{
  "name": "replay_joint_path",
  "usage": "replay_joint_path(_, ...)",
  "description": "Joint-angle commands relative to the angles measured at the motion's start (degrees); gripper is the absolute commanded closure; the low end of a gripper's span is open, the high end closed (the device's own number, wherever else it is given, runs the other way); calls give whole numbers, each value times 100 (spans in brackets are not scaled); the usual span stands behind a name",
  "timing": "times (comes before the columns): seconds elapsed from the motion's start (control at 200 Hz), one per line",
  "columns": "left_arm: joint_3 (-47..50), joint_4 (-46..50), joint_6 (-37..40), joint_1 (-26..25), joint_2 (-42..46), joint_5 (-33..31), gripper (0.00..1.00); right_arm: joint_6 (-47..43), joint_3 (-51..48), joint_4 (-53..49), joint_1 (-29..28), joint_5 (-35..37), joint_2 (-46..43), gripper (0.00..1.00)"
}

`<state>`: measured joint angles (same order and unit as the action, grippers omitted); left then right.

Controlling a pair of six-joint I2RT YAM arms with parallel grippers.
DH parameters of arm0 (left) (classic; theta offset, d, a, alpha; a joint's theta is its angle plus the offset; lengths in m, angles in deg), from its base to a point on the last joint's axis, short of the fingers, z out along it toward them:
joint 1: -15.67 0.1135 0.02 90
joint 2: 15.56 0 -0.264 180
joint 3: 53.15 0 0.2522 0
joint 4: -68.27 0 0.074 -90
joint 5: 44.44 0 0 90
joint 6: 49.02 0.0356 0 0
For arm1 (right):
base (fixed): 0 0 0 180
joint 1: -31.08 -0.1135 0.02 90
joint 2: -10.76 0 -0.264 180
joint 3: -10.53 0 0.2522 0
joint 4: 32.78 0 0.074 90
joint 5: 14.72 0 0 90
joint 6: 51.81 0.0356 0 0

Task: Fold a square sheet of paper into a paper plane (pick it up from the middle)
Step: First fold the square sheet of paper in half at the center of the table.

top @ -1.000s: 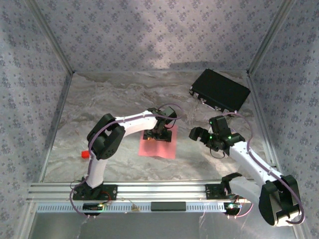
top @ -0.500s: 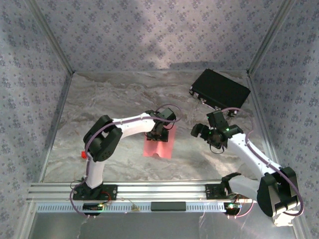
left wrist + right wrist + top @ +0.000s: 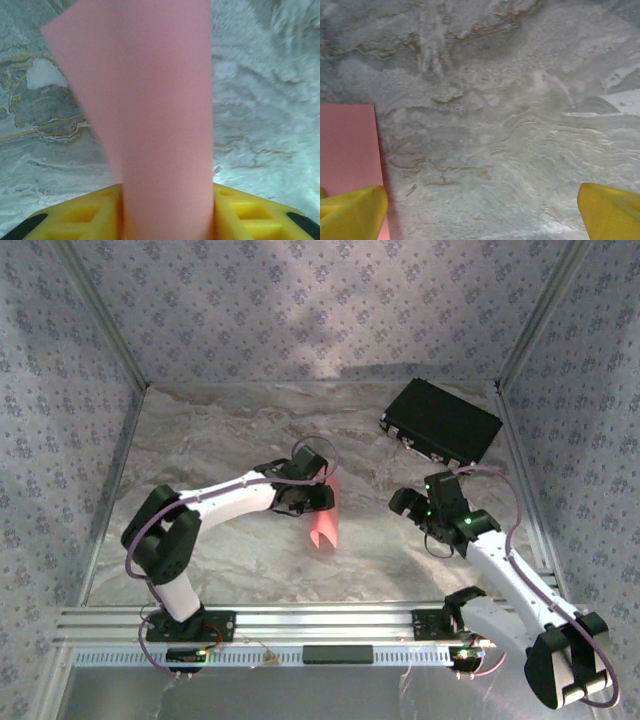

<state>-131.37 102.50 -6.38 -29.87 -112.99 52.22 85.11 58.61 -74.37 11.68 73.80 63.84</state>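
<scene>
pink sheet [image 3: 326, 523] in left gripper [image 3: 317, 499], black case [image 3: 442, 420] apart

Salmon-pink square sheet of paper [image 3: 325, 520], grey marbled table [image 3: 220, 430], blk case [image 3: 441, 420], white arms [image 3: 230, 495] w/ blk joints, floral-print walls [image 3: 300, 300].

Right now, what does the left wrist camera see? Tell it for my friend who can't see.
A sheet of salmon-pink paper, bowed into a tall curve, is pinched at its lower end between the two yellow fingers of the left gripper. Behind it lies the grey marbled table, slightly blurred.
</scene>
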Motion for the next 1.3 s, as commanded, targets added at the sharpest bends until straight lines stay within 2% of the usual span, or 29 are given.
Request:
replay_joint_path(0.0, 325, -1093, -474, 185, 362, 842, 58, -180, -99, 323, 45, -240, -192, 1)
replay_joint_path(0.115, 708, -1989, -857, 290, 561, 1324, 58, 2, -226, 392, 85, -53, -398, 1)
replay_joint_path(0.235, 1141, -3064, -1369, 334, 609, 1617, 58, -74, -381, 727, 145, -464, -611, 1)
replay_joint_path(0.635, 1966, -5339, -2444, 331, 6, 2025, 58, -140, -576, 849, 278, -866, -862, 1)
replay_joint_path(1.299, 2033, -5533, -2500, 203, -494, 2024, 59, -235, -622, 1189, 288, -1479, -635, 1)
